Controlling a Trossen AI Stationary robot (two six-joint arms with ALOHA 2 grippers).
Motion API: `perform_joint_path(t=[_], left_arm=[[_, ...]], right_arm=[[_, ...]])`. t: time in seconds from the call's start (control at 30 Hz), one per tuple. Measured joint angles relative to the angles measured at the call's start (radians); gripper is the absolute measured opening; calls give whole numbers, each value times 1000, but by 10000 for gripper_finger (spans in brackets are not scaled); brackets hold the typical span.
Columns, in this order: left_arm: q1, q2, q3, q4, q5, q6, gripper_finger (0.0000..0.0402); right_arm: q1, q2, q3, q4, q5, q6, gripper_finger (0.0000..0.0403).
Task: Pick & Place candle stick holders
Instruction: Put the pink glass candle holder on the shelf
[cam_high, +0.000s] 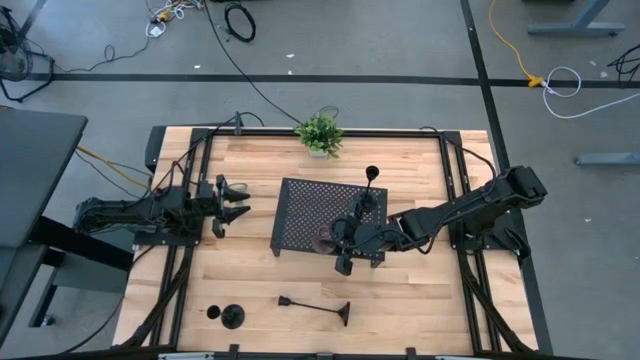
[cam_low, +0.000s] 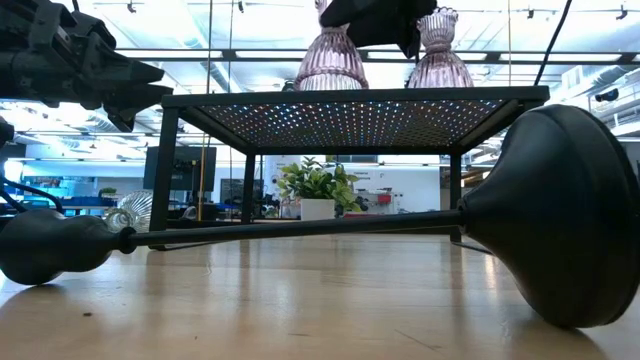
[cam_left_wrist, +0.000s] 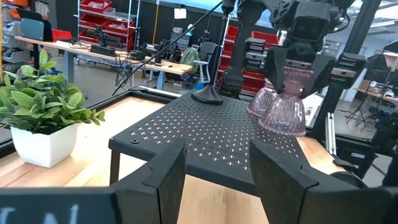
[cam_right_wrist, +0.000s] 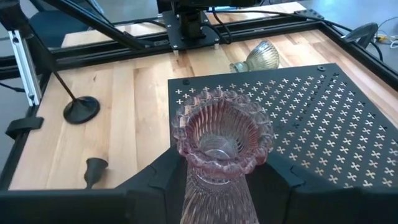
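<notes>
Right tool (cam_right_wrist: 214, 180) straddles a pink ribbed glass candle holder (cam_right_wrist: 217, 140) standing upright on the black perforated tray (cam_right_wrist: 323, 124); whether the fingers press the glass or stand just off it, I cannot tell. The left wrist view shows a second pink glass holder (cam_left_wrist: 261, 102) just behind it. The right wrist view catches a greenish glass cup (cam_right_wrist: 258, 57) lying on the bench (cam_right_wrist: 143, 93) beyond the tray. Left tool (cam_high: 232, 202) hovers open and empty beside the tray. From above, one black stemmed holder (cam_high: 372, 185) stands on the tray, another (cam_high: 315, 307) lies flat on the bench, a third (cam_high: 228, 316) sits near it. Potted plant (cam_high: 320, 133) at the far edge; shelving and desks fill the room.
</notes>
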Motion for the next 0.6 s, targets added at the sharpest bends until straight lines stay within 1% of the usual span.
perform_joint_path(t=[0.37, 0.6], left_arm=[[0, 0, 0, 0, 0, 1, 179], [0, 0, 0, 0, 0, 1, 179]], right_arm=[[6, -14, -1, -2, 19, -7, 153], [9, -14, -1, -33, 37, -2, 153]])
